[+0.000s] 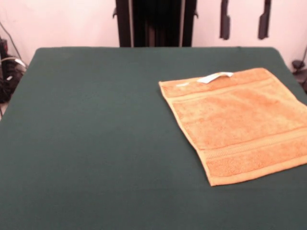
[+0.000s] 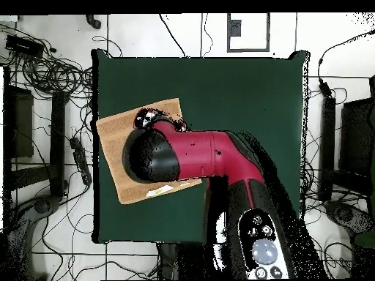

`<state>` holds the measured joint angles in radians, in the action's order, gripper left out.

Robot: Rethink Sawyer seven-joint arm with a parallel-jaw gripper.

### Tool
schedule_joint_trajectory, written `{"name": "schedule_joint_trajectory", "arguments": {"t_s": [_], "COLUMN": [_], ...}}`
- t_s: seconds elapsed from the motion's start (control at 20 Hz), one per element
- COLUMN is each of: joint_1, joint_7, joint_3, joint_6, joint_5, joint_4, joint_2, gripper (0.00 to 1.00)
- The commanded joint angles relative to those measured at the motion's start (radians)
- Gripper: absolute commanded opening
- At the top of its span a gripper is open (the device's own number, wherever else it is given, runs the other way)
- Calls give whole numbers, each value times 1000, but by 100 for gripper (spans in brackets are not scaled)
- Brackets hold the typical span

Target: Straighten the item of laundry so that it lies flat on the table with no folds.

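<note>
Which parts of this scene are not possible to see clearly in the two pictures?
- Front view: the end effector shows only two dark tips at the top edge; open or shut is unclear.
- Front view: the towel's right corner is cut off by the picture edge.
- Overhead view: the arm covers the towel's middle and the end effector.
- White tag: any text is too small.

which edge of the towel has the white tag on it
The towel's far edge, nearest the table's back, carries the white tag; its other three edges are bare.
</note>
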<state>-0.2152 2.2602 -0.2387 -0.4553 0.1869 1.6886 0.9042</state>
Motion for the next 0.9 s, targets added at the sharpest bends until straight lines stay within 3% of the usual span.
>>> {"name": "schedule_joint_trajectory", "arguments": {"t_s": [0.05, 0.3, 0.65, 0.9], "joint_1": [-9, -38, -59, -73], "joint_7": [-71, -107, -146, -137], "joint_3": [-64, -80, -85, -97], "joint_6": [-45, -48, -150, -102], "joint_5": [59, 100, 125, 156], "joint_4": [49, 15, -41, -25], "joint_2": [-119, -156, -143, -168], "gripper": [100, 100, 100, 100]}}
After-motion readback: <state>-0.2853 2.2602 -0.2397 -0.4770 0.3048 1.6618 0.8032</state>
